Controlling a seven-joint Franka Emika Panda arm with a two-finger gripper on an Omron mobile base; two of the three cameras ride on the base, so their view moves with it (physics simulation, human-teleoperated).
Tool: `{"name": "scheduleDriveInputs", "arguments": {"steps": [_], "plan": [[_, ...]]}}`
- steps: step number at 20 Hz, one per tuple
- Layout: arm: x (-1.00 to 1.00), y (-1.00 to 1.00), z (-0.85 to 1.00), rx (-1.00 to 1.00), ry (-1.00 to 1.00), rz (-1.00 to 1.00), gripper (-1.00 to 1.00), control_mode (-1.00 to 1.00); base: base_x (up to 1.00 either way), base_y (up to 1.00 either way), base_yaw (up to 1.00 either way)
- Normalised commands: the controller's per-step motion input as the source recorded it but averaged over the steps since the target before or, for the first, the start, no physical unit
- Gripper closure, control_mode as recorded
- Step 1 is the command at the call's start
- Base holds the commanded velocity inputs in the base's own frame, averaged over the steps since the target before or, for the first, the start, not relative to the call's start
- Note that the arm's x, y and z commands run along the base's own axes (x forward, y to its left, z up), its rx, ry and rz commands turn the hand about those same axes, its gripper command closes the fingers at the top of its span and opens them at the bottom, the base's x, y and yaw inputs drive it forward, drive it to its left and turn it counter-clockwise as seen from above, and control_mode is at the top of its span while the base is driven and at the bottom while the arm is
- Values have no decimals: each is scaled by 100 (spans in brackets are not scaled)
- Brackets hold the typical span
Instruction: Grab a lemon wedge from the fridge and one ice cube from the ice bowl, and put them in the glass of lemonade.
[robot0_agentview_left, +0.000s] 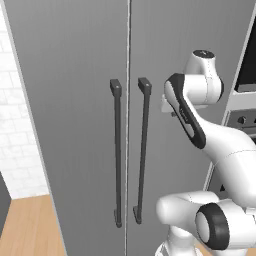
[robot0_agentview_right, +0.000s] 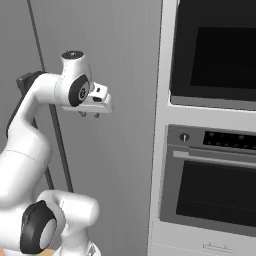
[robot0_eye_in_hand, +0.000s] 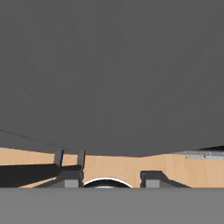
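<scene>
Centre frame, the fridge (robot0_agentview_left: 75, 125) stands closed; the claw (robot0_agentview_right: 89, 114), fingers apart and empty, hovers beside its handles (robot0_agentview_left: 144, 150), likely to open it.

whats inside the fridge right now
Nothing inside can be seen: both doors of the fridge are shut, showing just grey fronts and two dark handles. Shelves, drawers and any lemon wedge are covered.

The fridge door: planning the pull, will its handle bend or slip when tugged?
The right handle looks like a rigid dark bar fixed at both ends, so probably stiff. It is slim and smooth, so the pincer might slide. The tall door probably swings heavily.
</scene>
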Motion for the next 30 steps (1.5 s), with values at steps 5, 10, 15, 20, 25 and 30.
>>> {"name": "scheduleDriveInputs", "arguments": {"steps": [5, 10, 15, 20, 25, 30], "plan": [[-56, -6, -7, 2, 2, -4, -100, -100, 0, 0, 0], [-99, -17, -53, 8, 6, -14, -100, -100, 0, 0, 0], [-82, -3, -37, 11, -4, -3, -100, -100, 0, 0, 0], [-39, 1, -20, 4, 1, -1, -100, -100, 0, 0, 0], [0, 0, 0, 0, 0, 0, -100, 100, -16, 100, 0], [0, 0, 0, 0, 0, 0, -100, 100, -6, 42, 0]]}}
